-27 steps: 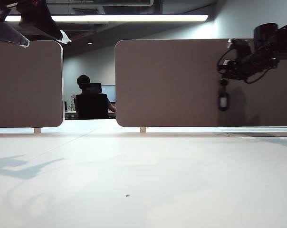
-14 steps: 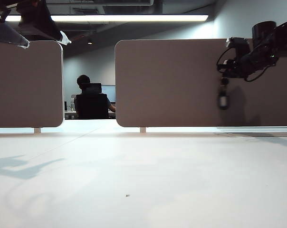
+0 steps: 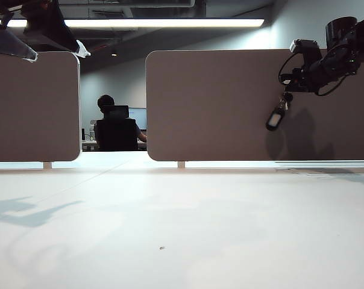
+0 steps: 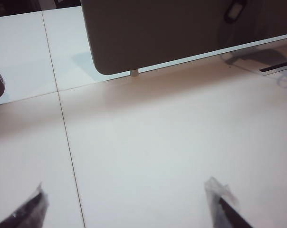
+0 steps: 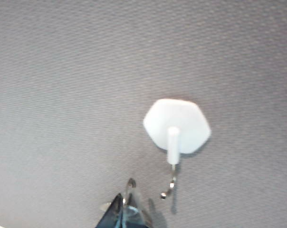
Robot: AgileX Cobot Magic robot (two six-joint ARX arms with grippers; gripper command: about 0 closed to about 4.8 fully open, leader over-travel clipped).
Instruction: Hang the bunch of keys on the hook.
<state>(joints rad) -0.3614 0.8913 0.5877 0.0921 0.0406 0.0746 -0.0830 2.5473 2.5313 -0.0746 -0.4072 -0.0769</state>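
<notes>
The bunch of keys [image 3: 276, 115] hangs from my right gripper [image 3: 289, 90], high up against the brown panel [image 3: 218, 102] on the right. Its black oval fob with a pale face swings out to the left, tilted. In the right wrist view the right gripper [image 5: 127, 212] is shut on the key ring [image 5: 129, 186]. The ring is level with and beside the thin metal prong [image 5: 169, 189] of the white hexagonal hook [image 5: 177, 124]. My left gripper [image 4: 127, 204] hovers open over the white table, holding nothing; it sits at the top left of the exterior view [image 3: 54, 49].
A second brown panel [image 3: 31, 105] stands at the left, with a gap between the two. Through the gap a person [image 3: 114, 126] sits in a chair far behind. The white table [image 3: 182, 223] stretches out in front, with a seam line [image 4: 62, 123].
My right gripper has risen a little and shifted right along the panel. The fob, which hung straight down, has swung out to the left. The left arm has not moved.
</notes>
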